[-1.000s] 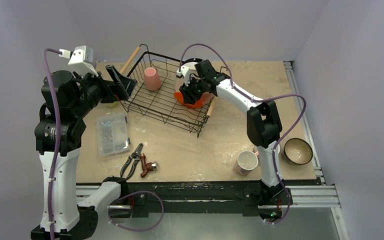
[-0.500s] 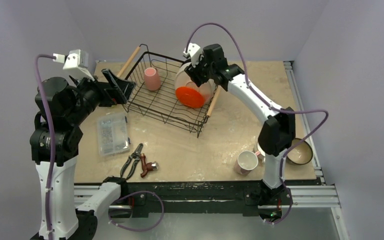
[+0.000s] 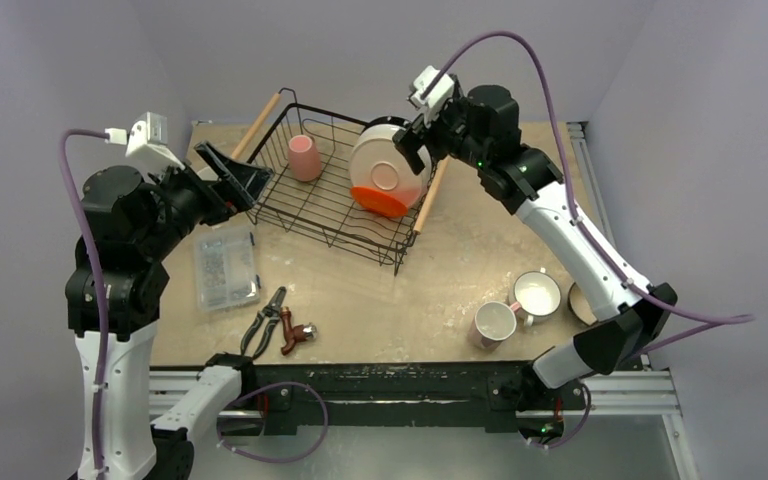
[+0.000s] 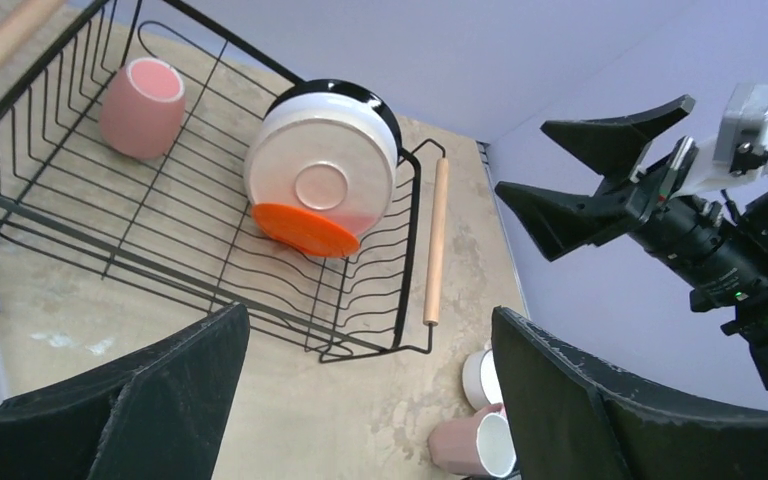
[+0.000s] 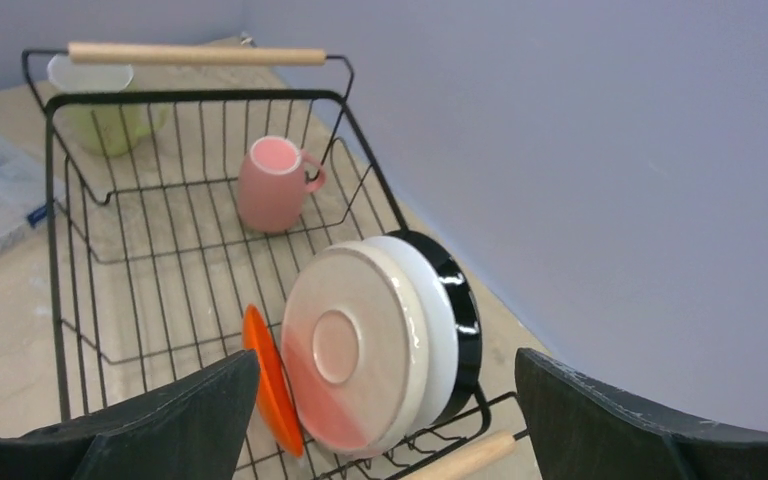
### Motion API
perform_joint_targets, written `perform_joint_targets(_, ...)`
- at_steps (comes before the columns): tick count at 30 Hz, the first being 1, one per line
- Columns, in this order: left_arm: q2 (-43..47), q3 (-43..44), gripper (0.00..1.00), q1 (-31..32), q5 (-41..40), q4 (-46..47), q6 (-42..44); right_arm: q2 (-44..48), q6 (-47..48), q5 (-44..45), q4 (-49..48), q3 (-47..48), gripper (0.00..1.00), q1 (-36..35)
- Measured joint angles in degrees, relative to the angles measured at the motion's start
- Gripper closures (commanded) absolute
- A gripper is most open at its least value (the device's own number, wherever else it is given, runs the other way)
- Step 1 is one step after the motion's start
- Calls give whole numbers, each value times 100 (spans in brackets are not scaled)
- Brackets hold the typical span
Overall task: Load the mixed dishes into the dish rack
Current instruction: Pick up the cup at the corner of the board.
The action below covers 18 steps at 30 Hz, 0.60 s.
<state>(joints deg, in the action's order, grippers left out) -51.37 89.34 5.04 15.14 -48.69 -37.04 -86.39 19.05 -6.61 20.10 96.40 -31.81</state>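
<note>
The black wire dish rack [image 3: 300,205] holds a pink mug [image 3: 304,157] at its far left. At its right end a cream plate [image 3: 390,168] stands on edge, with a red plate [image 3: 385,203] leaning on its front and a black-rimmed dish [image 5: 463,300] behind it. My right gripper [image 3: 416,138] hangs open just right of and above the plates, holding nothing. Open and empty too, my left gripper [image 3: 240,172] hovers at the rack's left end. A white mug [image 3: 537,292] and a pink mug [image 3: 494,324] sit near right. The dark bowl [image 3: 572,300] is mostly hidden by my right arm.
A clear plastic box of small parts [image 3: 226,266] lies left of centre, with pliers [image 3: 266,320] and a red-handled tool [image 3: 298,333] in front of it. A yellow-green mug [image 5: 110,108] stands outside the rack's left end. Wooden handles [image 3: 427,195] stick out at both ends.
My right gripper opened, let go of the plates and drew back up and to the right; they now stand on edge in the rack. The swinging right arm uncovered the white mug and covered the bowl.
</note>
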Motion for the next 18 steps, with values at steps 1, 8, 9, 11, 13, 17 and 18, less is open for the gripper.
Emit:
perform_joint_targets(1, 0, -44, 12, 0, 22, -15, -94, 7, 125, -63, 142, 0, 1, -26)
perform_joint_targets(8, 37, -116, 13, 0, 136, -111, -505, -807, 168, -201, 809, 44, 1, -695)
perform_joint_targets(9, 52, -109, 12, 0, 140, -160, -538, -927, -96, -221, 817, 44, 1, -750)
perform_joint_targets(11, 79, -61, 4, 0, 157, -337, -551, -1196, -754, -238, 876, 125, 1, -822)
perform_joint_targets(13, 109, -2, 0, 0, 164, -490, -595, -1377, -1281, -229, 968, 308, 1, -780)
perform_joint_targets(17, 343, -20, 0, -59, 142, -682, -935, -1224, -2284, -166, 997, 446, 1, -361)
perform_joint_targets(18, 442, -76, 0, -96, 111, -669, -1040, -1091, -2474, -109, 1008, 431, 1, -205)
